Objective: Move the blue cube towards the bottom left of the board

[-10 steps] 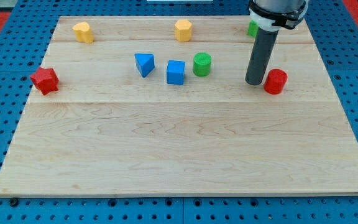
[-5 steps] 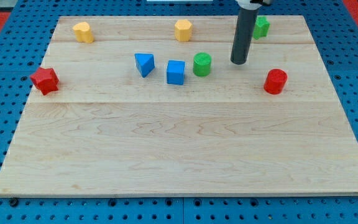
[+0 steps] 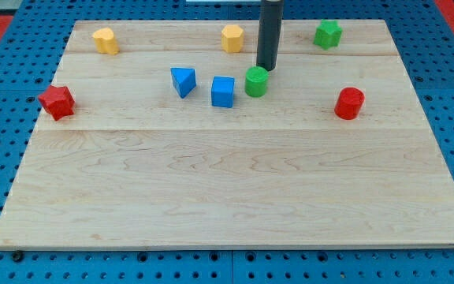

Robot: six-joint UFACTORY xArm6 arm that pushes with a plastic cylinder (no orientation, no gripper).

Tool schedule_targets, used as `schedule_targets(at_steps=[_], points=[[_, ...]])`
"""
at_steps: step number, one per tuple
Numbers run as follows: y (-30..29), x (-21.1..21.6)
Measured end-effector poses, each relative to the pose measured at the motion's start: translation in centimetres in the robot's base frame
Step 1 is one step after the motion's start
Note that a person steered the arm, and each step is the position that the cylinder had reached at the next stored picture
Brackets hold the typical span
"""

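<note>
On the board: my tip (image 3: pixel 267 69) sits at the view's upper middle, just at 1 o'clock of the green cylinder (image 3: pixel 256 81), touching it or nearly so; I cannot tell which.
Tool state: a bare straight rod with nothing to open or close; it holds nothing and only pushes.
Task block: the blue cube (image 3: pixel 222 91) lies just at 8 o'clock of the green cylinder, close beside it, and well up from the bottom-left corner of the wooden board (image 3: pixel 211 205).
Neighbours: a blue triangular block (image 3: pixel 183 81) lies at 9 o'clock of the cube, a short gap away.
Others: a yellow block (image 3: pixel 232 38) at 12 o'clock of the cube, another yellow block (image 3: pixel 105 39) near the top-left corner, a red star-like block (image 3: pixel 57 102) at the left edge, a red cylinder (image 3: pixel 349 103) on the right, a green block (image 3: pixel 328 34) at top right.
Risk one: pushing from here toward 7 o'clock would likely drive the green cylinder into the cube, so both travel together or the cube skews off line.
Risk two: a push that veers toward 9 o'clock could knock the cube into the blue triangular block.
Containers: none visible; no block sits inside anything.
</note>
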State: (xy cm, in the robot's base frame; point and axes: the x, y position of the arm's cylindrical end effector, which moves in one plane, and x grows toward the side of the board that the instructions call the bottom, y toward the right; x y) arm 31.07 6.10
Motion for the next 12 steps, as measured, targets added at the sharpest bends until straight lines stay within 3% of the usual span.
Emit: schedule_targets(at_steps=[1,3,5,6,8,9,11,12], points=[[0.0,0.0],[-7.6,1.4],[-5.4,11.5],[-9.0,9.3],[0.6,19.2],[3.0,20.7],[1.3,24.1],[1.1,23.9]])
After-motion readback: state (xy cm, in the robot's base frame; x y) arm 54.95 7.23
